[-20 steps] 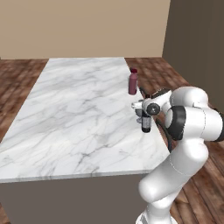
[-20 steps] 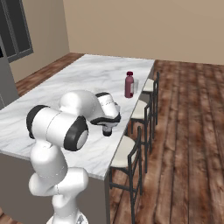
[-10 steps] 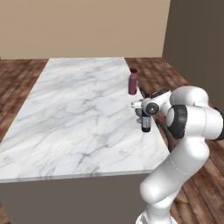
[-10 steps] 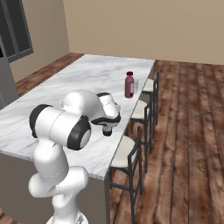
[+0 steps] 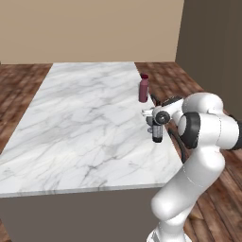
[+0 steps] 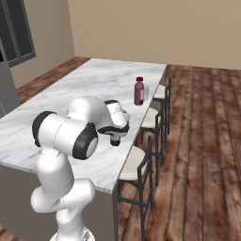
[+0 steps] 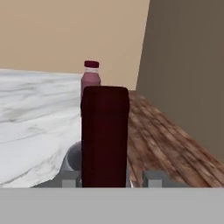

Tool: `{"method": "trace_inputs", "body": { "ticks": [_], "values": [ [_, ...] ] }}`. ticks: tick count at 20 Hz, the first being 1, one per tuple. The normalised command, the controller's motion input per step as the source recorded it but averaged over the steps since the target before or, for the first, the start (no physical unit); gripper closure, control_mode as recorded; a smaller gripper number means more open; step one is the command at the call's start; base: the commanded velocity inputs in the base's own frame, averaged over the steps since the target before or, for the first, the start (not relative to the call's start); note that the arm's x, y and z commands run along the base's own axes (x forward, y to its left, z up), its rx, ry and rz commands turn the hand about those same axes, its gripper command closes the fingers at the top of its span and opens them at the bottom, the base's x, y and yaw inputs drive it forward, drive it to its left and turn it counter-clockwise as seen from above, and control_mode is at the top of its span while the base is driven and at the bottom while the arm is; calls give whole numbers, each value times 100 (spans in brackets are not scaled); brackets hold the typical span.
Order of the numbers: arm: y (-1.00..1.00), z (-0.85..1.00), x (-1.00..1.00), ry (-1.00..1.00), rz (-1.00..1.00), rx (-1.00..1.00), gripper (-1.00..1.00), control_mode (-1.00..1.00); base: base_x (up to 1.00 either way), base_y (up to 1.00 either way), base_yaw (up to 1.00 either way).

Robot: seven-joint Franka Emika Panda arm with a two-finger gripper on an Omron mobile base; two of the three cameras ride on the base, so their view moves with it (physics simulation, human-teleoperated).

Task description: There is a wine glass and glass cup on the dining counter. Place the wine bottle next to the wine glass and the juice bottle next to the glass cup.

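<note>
Since the earlier frames almost nothing has shifted in either base view: arm, bottles and counter sit where they sat, the hand low at the counter's right edge.

On progress: the dining counter (image 5: 80, 118) fills the left and middle of the left base view, a flat white slab with grey veining and dark sides. Toward its upper right stands the juice bottle (image 5: 143, 89), squat, maroon-pink, dark-capped and upright. In the right base view a pale, clear shape just right of it is probably the glass cup (image 6: 146, 92), though it is too faint to be sure. If so, that half looks done.

Lower right of the juice bottle, the wine bottle (image 5: 157, 134) stands upright on the marble near the edge, slim, smooth and nearly black. In the hand view its dark reddish top rises in the centre, with a rounded smoky-grey form low on its left, apparently the wine glass (image 7: 72, 158), just beside it. So the second placement looks reached too; what seems left is letting go and lifting clear.

The gripper (image 7: 111, 177) straddles the bottle. The right fingertip (image 7: 153, 178) shows a gap from it, the left sits close against it, so the jaws read as slightly parted, not clamping.

Metal-framed stools with pale seats line the counter's right side in the right base view
</note>
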Motion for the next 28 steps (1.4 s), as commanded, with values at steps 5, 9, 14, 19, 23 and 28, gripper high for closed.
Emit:
{"method": "trace_inputs", "body": {
  "ticks": [5,9,14,19,23,28],
  "values": [
    [0,-8,-6,0,-7,0,-100,-100,0,0,0],
    [0,-6,-1,0,-6,0,-100,-100,0,0,0],
    [0,-5,-7,0,-6,0,-100,-100,0,0,0],
    [3,-6,-14,0,-5,0,-100,-100,0,0,0],
    [10,-9,-12,0,-5,0,-100,-100,0,0,0],
    [10,-13,-1,0,-5,0,-100,-100,0,0,0]
  ]
}}
